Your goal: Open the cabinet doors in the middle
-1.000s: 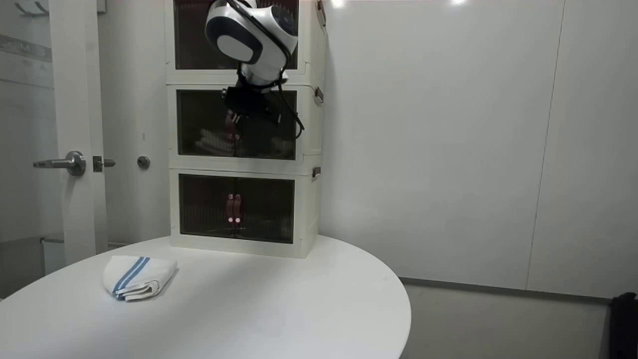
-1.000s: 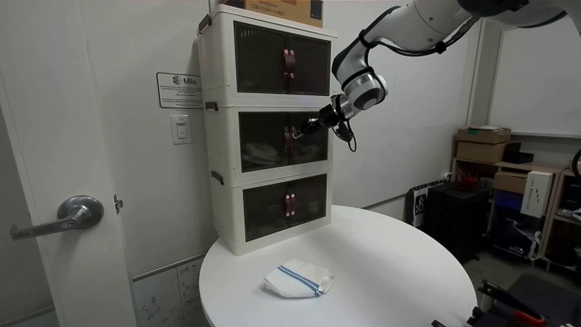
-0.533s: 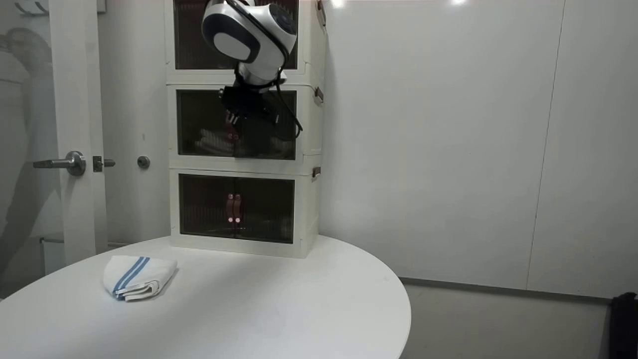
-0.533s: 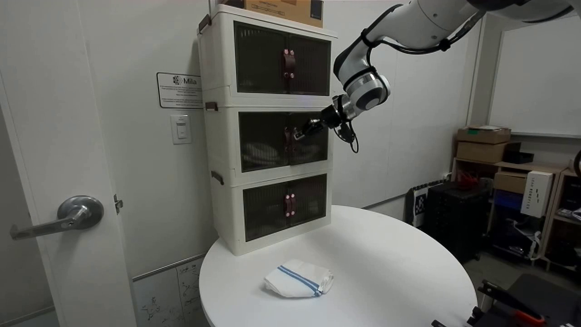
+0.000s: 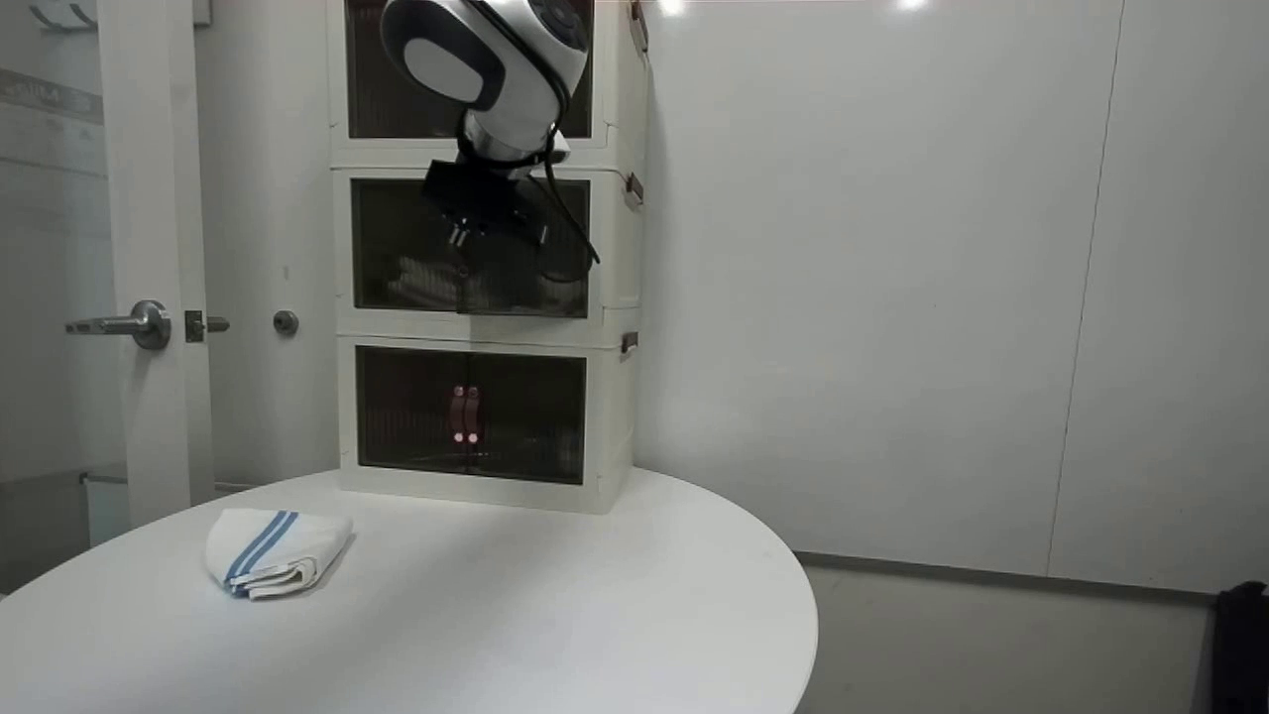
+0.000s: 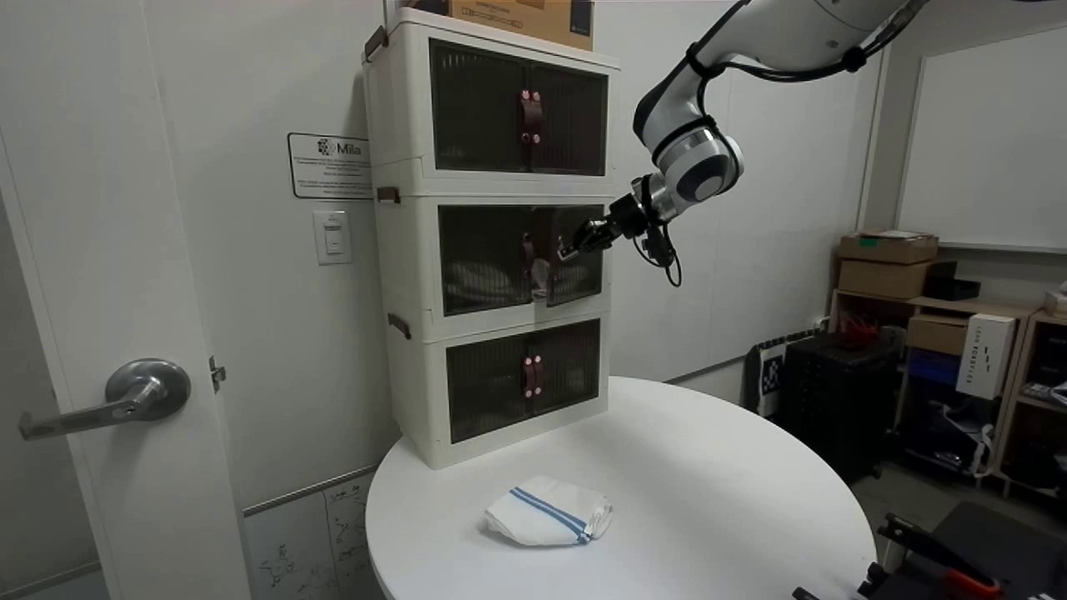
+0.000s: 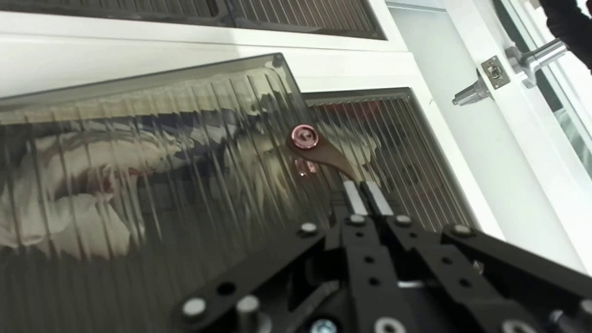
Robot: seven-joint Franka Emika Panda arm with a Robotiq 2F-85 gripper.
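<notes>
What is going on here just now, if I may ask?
The robot's gripper is pinching the brown strap handle of one door of the middle cabinet unit, and that door stands partly open. The other door is closed, so the opening is only partly done. A folded towel lies on the round table.

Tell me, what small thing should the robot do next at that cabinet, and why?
Probably ease the gripper slightly outward, swinging the ajar middle door wider: in the wrist view the gripper is closed on that door's brown handle, and in an exterior view the door stands only partly open, the other middle door shut.
</notes>
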